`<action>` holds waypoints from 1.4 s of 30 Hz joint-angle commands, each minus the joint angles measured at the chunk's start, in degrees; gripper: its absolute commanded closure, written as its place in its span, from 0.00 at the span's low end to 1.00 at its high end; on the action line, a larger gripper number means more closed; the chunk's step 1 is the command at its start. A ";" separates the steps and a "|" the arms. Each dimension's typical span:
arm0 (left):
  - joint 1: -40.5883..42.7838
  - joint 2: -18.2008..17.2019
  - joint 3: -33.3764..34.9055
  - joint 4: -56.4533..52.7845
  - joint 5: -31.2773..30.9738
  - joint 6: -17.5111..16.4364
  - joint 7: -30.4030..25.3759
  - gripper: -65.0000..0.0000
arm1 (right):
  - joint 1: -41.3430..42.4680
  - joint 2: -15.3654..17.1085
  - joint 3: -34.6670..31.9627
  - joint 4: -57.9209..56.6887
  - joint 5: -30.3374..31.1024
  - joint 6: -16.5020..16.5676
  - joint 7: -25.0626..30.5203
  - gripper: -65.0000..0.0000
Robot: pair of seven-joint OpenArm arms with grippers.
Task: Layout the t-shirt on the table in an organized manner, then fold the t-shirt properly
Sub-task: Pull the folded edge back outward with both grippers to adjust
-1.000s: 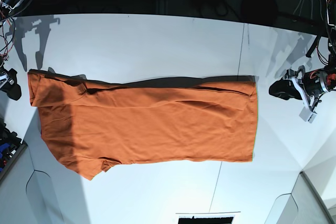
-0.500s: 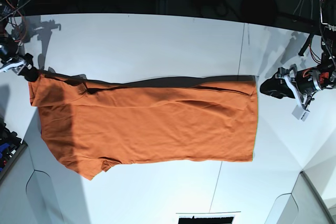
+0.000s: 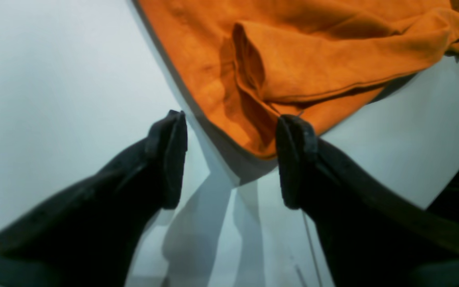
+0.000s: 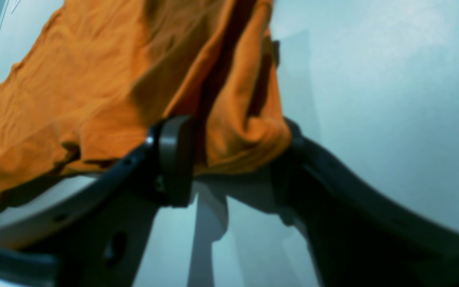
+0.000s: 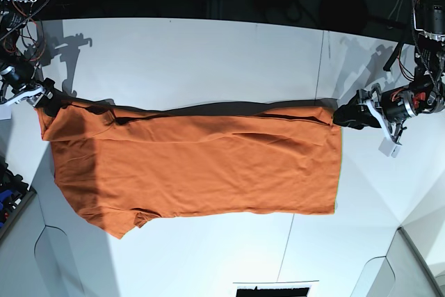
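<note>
T-shirt [image 5: 201, 165] soft matt cloth; table [image 5: 208, 60] smooth matt.

The t-shirt [image 5: 201, 165] is one solid orange all over, with no print or stripe; its shade turns a darker burnt orange in the creases and along the folded edge farthest from the camera in the base view. In the wrist views the same cloth looks brighter, nearly amber, on the lit folds. The worktop [image 5: 208, 60] under the t-shirt is matte white, faintly blue-grey in shadow, crossed by a thin dark seam beside the t-shirt's hem. The left hand [image 3: 229, 159] is mostly black, with some white parts. The right hand [image 4: 229, 159] is mostly black too, its fingers [image 4: 175, 159] dark grey. Beyond the worktop's far edge the background is black.
</note>
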 commanded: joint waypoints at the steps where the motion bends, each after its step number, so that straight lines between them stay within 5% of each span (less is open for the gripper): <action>1: -1.16 -1.25 -0.44 0.68 -1.84 -0.34 -0.55 0.42 | 0.83 0.96 0.13 0.55 0.46 0.20 0.04 0.53; 8: -3.45 -1.25 -0.44 0.68 -7.13 -0.34 3.72 0.42 | 0.85 0.96 0.13 0.55 0.42 0.22 0.04 0.53; 19: -2.84 0.17 -0.33 0.66 6.08 -0.34 -1.14 0.42 | 0.85 0.96 0.13 0.55 0.39 0.22 0.00 0.53; 29: -1.92 1.79 -0.31 0.72 -0.81 -0.34 2.32 0.42 | 0.85 0.96 0.13 0.55 0.20 0.22 -0.17 0.53; 37: -1.92 5.60 -0.31 0.72 2.45 -0.34 1.88 0.42 | 0.85 0.96 0.13 0.55 0.22 0.22 -0.17 0.53; 40: -1.90 5.55 -0.31 0.72 5.22 -0.34 0.17 0.65 | 0.87 0.94 0.11 0.55 0.24 0.22 -0.13 0.57; 42: -1.90 5.55 -0.31 0.72 6.49 -0.34 0.00 0.85 | 0.85 0.96 0.11 0.55 0.33 0.22 -0.13 0.75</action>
